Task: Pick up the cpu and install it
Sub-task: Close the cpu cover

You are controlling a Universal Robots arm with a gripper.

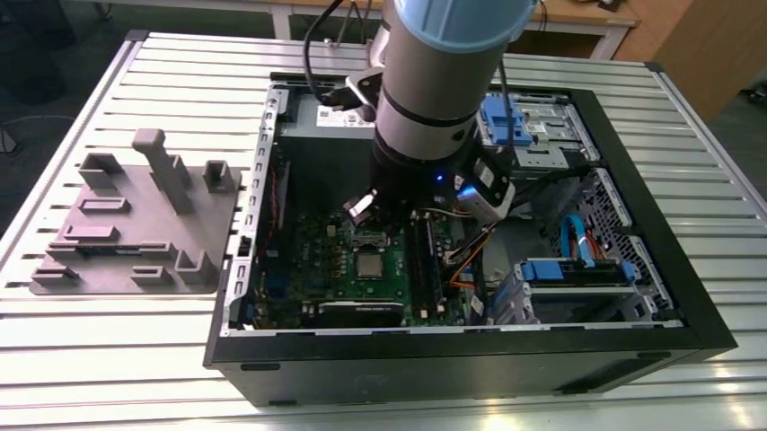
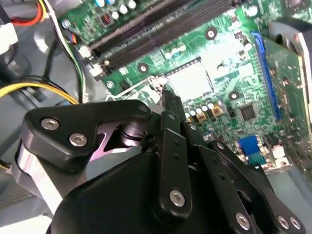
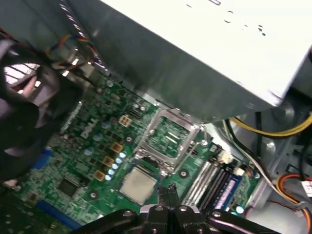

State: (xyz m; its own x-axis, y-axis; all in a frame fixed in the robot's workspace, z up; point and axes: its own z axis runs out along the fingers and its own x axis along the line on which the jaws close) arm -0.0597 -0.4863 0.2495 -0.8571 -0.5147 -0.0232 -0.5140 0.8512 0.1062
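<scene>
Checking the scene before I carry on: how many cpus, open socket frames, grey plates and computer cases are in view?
cpu: 1
open socket frame: 1
grey plate: 1
computer case: 1
Total: 4

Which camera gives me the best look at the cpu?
The first wrist view: the cpu shows close and clear, a grey square on the green board. The second wrist view's cpu is glared white; the exterior view's cpu is small.
</scene>
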